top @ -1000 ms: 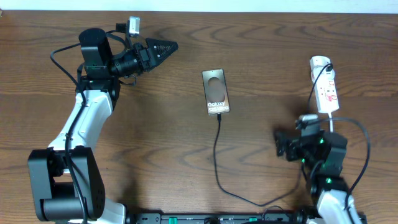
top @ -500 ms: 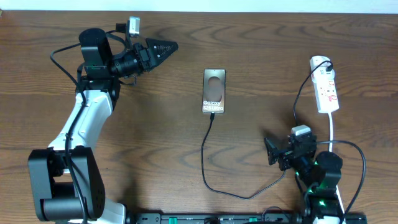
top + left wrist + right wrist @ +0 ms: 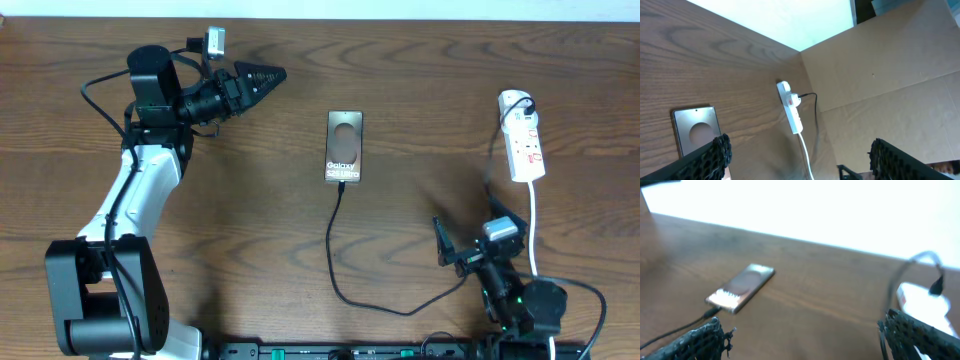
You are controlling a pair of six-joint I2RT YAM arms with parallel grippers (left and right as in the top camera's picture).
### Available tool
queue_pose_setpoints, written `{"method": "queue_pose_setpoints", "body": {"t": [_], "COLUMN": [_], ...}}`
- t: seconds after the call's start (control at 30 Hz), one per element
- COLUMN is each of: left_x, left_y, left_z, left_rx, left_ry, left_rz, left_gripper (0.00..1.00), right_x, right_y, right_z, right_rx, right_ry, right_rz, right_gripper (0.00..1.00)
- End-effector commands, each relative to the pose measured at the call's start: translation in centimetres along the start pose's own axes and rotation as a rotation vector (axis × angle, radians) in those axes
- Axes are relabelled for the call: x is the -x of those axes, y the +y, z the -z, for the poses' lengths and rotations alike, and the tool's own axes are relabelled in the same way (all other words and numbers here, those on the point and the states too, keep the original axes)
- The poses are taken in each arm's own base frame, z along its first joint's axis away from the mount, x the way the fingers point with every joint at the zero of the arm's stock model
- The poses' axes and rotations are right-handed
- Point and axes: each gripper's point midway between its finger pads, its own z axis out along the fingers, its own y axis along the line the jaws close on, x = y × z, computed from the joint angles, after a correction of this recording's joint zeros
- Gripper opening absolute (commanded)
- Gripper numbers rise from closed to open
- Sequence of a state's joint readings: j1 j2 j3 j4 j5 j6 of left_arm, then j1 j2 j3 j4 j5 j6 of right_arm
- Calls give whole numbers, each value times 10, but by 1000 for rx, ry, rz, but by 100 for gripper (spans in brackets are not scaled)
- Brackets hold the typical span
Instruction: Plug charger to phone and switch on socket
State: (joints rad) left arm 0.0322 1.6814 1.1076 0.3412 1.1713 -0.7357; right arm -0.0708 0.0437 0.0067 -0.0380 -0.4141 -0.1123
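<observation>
Right claw spread open and empty at the near edge, left claw likewise released at far left, charger seen joined to the near end of the phone at centre, socket laid far right.

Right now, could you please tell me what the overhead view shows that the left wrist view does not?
Only overhead: the whole right gripper, open at the lower right, and the charger looping away from the near edge of the phone, whose Galaxy lettering is readable. Only left wrist: a brown cardboard panel behind the socket, and the left gripper seen from behind, its fingers wide apart. Both: the phone and the white socket with a black plug in its far end.
</observation>
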Motion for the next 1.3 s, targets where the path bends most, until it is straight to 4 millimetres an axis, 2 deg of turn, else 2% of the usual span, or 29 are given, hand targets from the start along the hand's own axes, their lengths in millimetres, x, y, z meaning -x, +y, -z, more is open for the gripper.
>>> {"method": "queue_pose_setpoints", "body": {"t": [0.0, 0.2, 1.13, 1.27], "left_x": [4, 4, 6, 12], "left_y": [-7, -7, -5, -6], "left_z": [2, 2, 5, 6], "left_rx": [-7, -7, -2, 23], "left_ry": [-9, -9, -16, -48], "left_rz": [-23, -23, -21, -112], "left_gripper": [90, 90, 90, 90], "right_x": [6, -2, -2, -2], "right_y": [3, 3, 3, 3], "right_z": [1, 0, 0, 0], "right_rx": [10, 14, 14, 14], "right_ry": [-29, 5, 6, 6], "right_rz": [2, -13, -13, -13], "right_gripper": [99, 99, 99, 99]}}
